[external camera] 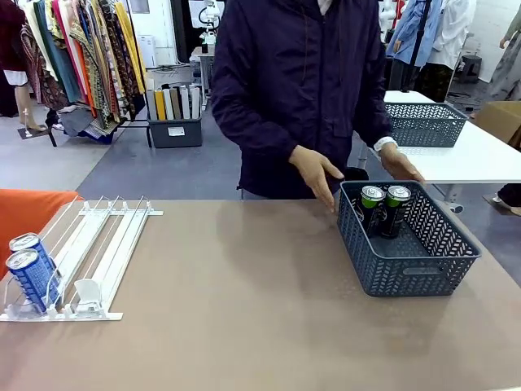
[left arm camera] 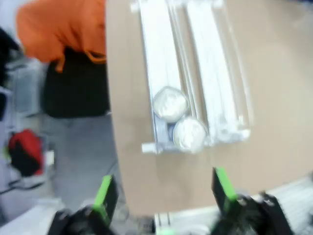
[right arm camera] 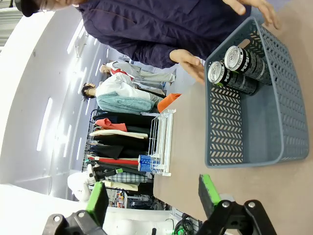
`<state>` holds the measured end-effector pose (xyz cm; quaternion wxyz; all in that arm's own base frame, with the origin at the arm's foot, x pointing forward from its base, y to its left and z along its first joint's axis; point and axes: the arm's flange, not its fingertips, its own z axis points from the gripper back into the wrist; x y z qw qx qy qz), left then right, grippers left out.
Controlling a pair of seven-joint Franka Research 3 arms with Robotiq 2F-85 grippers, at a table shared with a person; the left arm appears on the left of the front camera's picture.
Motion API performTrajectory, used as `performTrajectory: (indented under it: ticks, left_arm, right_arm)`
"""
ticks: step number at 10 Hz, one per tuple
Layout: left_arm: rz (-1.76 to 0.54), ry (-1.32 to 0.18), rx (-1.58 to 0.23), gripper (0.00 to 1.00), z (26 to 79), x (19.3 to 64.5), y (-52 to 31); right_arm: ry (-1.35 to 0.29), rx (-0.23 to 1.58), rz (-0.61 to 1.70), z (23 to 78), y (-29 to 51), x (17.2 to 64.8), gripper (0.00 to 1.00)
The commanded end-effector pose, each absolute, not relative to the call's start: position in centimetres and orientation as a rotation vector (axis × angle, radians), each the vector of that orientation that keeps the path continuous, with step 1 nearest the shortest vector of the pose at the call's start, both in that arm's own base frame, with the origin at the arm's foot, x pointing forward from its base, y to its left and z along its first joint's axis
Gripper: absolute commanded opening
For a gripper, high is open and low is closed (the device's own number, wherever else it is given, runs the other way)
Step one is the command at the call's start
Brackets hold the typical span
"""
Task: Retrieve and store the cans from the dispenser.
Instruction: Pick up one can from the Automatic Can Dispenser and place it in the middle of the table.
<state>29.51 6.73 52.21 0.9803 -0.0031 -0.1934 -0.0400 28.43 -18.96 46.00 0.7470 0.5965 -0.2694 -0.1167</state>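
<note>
The dispenser (external camera: 106, 244) lies along the table's (external camera: 244, 326) left edge, with its low front end toward the near-left corner. Two blue cans (external camera: 28, 273) stand one behind the other in its leftmost lane, the front one against the clear front lip. The other lanes are bare down to a small white pusher.

The left gripper (left arm camera: 161, 196) hangs above that front end, and its view looks down on the cans' two shiny tops (the picture is blurred). Its green fingers (left arm camera: 105, 193) stand wide apart with nothing between them, well clear of the cans.

A blue-grey mesh basket (external camera: 407, 273) sits by the table's right edge, toward the far-right corner. Two black cans (external camera: 383, 208) with white "Pepsi" lettering and green-rimmed tops stand upright in it. They touch each other in the basket's far corner, on the side nearer the table's middle.

A person in a dark jacket stands at the far edge. One hand (external camera: 317, 175) is just beside the basket's far corner and the other hand (external camera: 400, 165) is over its far rim. I cannot tell whether either touches it.

The right gripper (right arm camera: 152, 196) is also spread wide and empty. Its view takes in the basket's open top from the side, with the dispenser farther off.
</note>
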Motion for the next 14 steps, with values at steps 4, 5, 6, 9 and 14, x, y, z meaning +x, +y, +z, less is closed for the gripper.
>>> performTrajectory:
  ticks: [4, 5, 6, 9, 14]
  left_arm:
    - [0.024, -0.259, 0.005, 1.00, 49.2, 28.9, 4.1]
    - [0.045, -0.268, 0.001, 1.00, 48.5, 29.2, 3.9]
    - [0.099, -0.282, 0.001, 1.00, 47.4, 29.7, 3.6]
    - [0.164, -0.262, -0.006, 1.00, 44.3, 31.5, 3.0]
    - [0.191, -0.170, 0.011, 1.00, 39.6, 33.1, 1.3]
  right_arm:
    - [-0.601, 1.319, -0.257, 46.3, -18.9, 28.4, 1.00]
    - [-0.601, 1.319, -0.257, 46.3, -18.9, 28.4, 1.00]
    - [-0.601, 1.319, -0.257, 46.3, -18.9, 28.4, 1.00]
    - [-0.601, 1.319, -0.257, 46.3, -18.9, 28.4, 1.00]
    - [-0.601, 1.319, -0.257, 46.3, -18.9, 28.4, 1.00]
